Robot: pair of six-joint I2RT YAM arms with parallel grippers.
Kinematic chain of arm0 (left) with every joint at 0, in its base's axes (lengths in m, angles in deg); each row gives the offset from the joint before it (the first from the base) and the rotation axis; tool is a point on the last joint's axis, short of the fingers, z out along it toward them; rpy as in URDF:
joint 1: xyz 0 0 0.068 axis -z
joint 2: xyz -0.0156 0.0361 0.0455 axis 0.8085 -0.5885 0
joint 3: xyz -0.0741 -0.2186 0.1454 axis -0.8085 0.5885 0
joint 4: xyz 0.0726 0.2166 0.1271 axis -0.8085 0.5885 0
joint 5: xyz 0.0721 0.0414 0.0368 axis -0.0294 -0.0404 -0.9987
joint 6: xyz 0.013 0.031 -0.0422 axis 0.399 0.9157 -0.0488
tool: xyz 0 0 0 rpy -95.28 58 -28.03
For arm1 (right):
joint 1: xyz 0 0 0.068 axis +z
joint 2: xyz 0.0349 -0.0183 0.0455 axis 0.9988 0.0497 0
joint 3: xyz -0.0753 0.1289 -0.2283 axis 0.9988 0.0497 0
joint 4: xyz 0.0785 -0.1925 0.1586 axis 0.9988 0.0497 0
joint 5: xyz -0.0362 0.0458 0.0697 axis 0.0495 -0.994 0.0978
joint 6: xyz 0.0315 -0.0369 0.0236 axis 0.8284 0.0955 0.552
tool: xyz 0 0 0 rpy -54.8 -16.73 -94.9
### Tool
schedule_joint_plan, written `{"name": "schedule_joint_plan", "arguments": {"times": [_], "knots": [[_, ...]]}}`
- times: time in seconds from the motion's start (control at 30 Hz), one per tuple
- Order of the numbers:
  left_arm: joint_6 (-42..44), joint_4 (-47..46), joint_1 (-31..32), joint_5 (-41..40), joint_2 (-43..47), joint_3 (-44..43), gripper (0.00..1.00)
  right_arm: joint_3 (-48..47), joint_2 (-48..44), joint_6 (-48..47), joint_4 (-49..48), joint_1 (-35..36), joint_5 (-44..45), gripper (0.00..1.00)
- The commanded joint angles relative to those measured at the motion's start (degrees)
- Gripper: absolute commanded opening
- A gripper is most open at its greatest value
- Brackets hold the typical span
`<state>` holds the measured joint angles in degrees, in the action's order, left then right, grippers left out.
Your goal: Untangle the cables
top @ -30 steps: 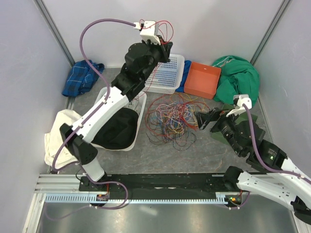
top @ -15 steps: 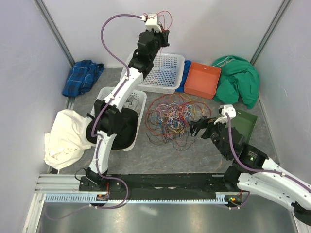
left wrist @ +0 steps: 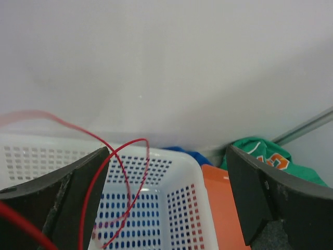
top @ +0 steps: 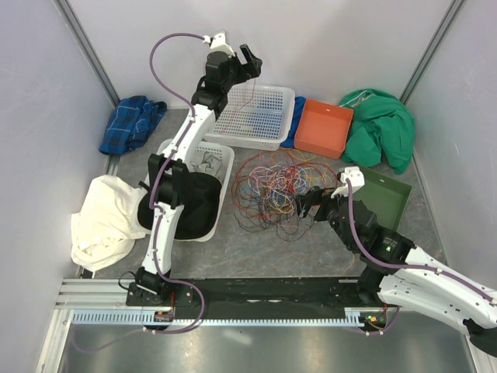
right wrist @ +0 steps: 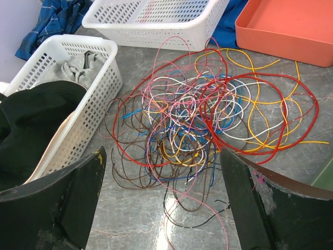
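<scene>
The cables (top: 276,186) lie in a loose multicoloured tangle on the table's middle, also filling the right wrist view as the tangle (right wrist: 208,114). My right gripper (top: 307,203) hovers at the tangle's near right edge, open with nothing between its fingers (right wrist: 62,198). High at the back, above the white basket (top: 260,116), my left gripper (top: 245,62) is open. One red cable (left wrist: 125,172) loops loosely past its left finger (left wrist: 62,203) and hangs down into the basket (left wrist: 182,203); the jaws stand wide apart and do not pinch it.
An orange tray (top: 326,128) sits right of the white basket, with green cloth (top: 380,128) and a green tray (top: 392,198) further right. A second white basket (top: 217,159) with grey cloth and a black hat stands left. Blue cloth (top: 128,124) and white cloth (top: 101,217) lie far left.
My left gripper has opened and let go of the red cable, which now dangles into the basket. The right gripper has moved left, closer to the tangle.
</scene>
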<state>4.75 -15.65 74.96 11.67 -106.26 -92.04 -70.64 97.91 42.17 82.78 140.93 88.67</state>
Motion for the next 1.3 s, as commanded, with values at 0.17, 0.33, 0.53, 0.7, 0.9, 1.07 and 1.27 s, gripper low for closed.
{"name": "schedule_joint_plan", "arguments": {"times": [0.17, 0.33, 0.53, 0.7, 0.9, 1.07, 1.27], "knots": [[-6.2, 16.7, 0.1, 3.5, 7.8, -1.6, 1.0, 0.1, -1.9, 1.6, -2.0, -0.2, -0.1, 0.98], [-6.9, 18.9, 0.0, 4.2, 13.4, 5.0, 1.0, 0.4, -3.3, 3.2, -0.9, -0.1, -0.5, 0.98], [-1.2, 27.6, 0.3, 3.8, 16.0, 2.2, 1.0, -0.2, -1.9, 5.3, 1.4, -0.2, -1.1, 0.98], [-2.9, 34.3, -0.8, 6.6, 18.1, 6.5, 1.0, 0.2, -1.6, 7.0, 0.9, -0.1, -2.6, 0.98], [-1.2, 27.6, 7.1, 4.0, 32.9, 27.9, 1.0, -0.2, 4.5, 7.1, 0.6, -0.1, -1.9, 0.98], [-1.6, 17.5, 18.7, -4.5, 45.6, 46.5, 1.0, -0.8, 6.2, 9.4, 1.0, 0.0, -0.6, 0.98], [-8.2, 3.3, 23.1, -2.3, 53.4, 69.5, 1.0, 0.7, -0.5, 13.3, 5.3, 0.0, 7.5, 0.98]]}}
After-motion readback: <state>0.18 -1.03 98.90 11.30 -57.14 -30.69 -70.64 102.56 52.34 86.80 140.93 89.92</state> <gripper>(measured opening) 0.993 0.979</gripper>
